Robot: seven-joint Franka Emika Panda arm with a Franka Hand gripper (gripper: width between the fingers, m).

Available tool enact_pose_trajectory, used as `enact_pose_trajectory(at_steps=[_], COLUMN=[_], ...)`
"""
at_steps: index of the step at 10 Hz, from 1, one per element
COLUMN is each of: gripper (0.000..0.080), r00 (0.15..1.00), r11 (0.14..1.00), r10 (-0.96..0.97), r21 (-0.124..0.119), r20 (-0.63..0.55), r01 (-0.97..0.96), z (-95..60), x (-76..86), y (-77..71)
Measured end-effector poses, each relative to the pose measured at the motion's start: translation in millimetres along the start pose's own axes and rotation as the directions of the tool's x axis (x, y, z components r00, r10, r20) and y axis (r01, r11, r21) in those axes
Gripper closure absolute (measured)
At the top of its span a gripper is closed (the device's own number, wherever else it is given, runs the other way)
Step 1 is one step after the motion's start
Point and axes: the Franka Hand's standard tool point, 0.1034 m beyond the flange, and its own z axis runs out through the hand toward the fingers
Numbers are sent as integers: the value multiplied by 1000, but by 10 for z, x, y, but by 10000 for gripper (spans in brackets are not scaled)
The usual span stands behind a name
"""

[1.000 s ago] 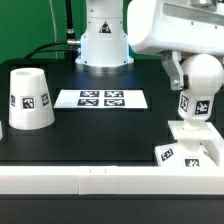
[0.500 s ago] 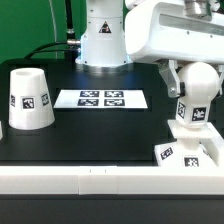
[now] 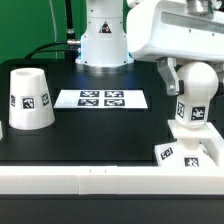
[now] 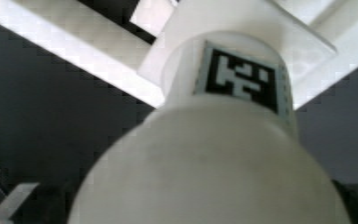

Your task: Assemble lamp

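The marker board (image 3: 101, 98) lies flat on the black table (image 3: 90, 135), behind a white rail (image 3: 70, 180).

Black matte table (image 3: 100, 135): white tapered plastic shade (image 3: 28, 98) stands on it at the exterior view's left. Marker board (image 3: 101, 98) lies mid-table. Flat square white base (image 3: 190, 150) sits at the right.

The bulb (image 3: 194, 100) stands between the fingers (image 3: 170, 78), on the base (image 3: 190, 151) below them; the shade (image 3: 27, 98) sits well apart, past the marker board (image 3: 101, 98).
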Motion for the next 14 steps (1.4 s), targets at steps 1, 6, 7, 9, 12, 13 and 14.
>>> enact_pose_trajectory(at_steps=[1,6,7,9,12,13,14], gripper=[101,100,100,100,100,100,100], r00=[1000,998,996,993,948,935,908], r11=[1000,1000,999,999,993,992,989], r10=[1,11,11,8,-4,-10,-23], r21=[7,24,31,43,112,124,144], r20=[17,70,84,115,318,355,417], r01=[-1,-12,-14,-13,-33,-36,-41], z=[-65,-388,-367,-353,-309,-275,-263], x=[21,149,124,103,90,64,23], y=[12,126,97,73,-7,-17,-39])
